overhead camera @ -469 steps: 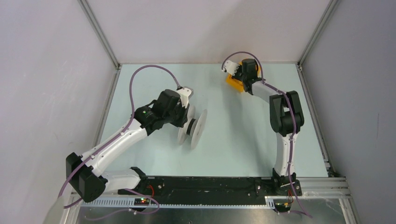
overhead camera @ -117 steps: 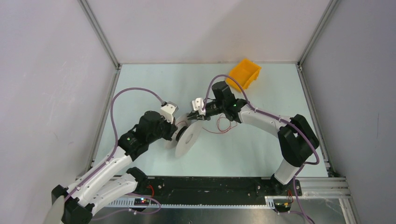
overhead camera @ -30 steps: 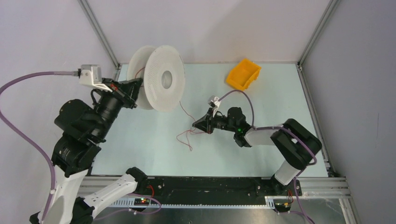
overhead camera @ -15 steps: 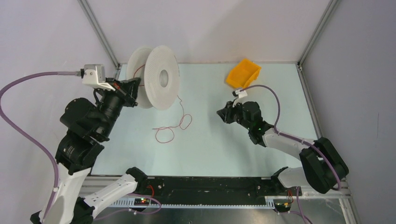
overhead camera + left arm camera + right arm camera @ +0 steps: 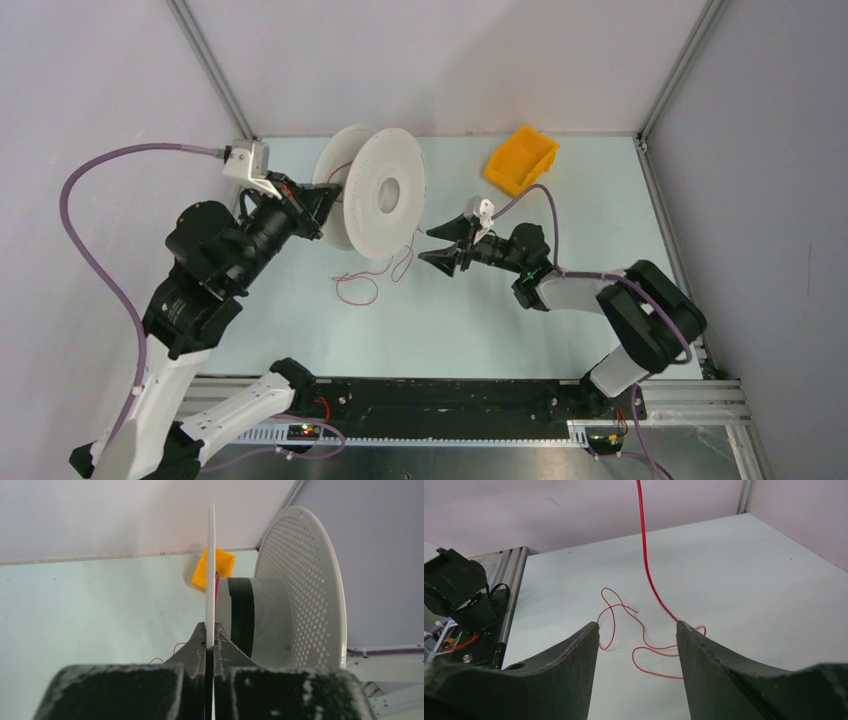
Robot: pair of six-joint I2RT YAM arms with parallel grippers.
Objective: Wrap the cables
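Compared with half a second ago, the left gripper [image 5: 322,200] has carried the white spool [image 5: 385,205] to the right, its fingers pressed together on one flange. The right gripper [image 5: 440,246] has come back left, with its jaws spread and empty. The red cable [image 5: 352,290] hangs from the spool and lies in loops on the table [image 5: 480,320], just left of the right gripper.

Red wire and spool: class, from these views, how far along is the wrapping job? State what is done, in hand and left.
Done: the left pincer is shut on a flange of the white spool, holding it up; the wire runs to it. In hand: the right pincer is open, facing the hanging strand, gripping nothing. Left: nearly all the winding; loose loops lie on the table.
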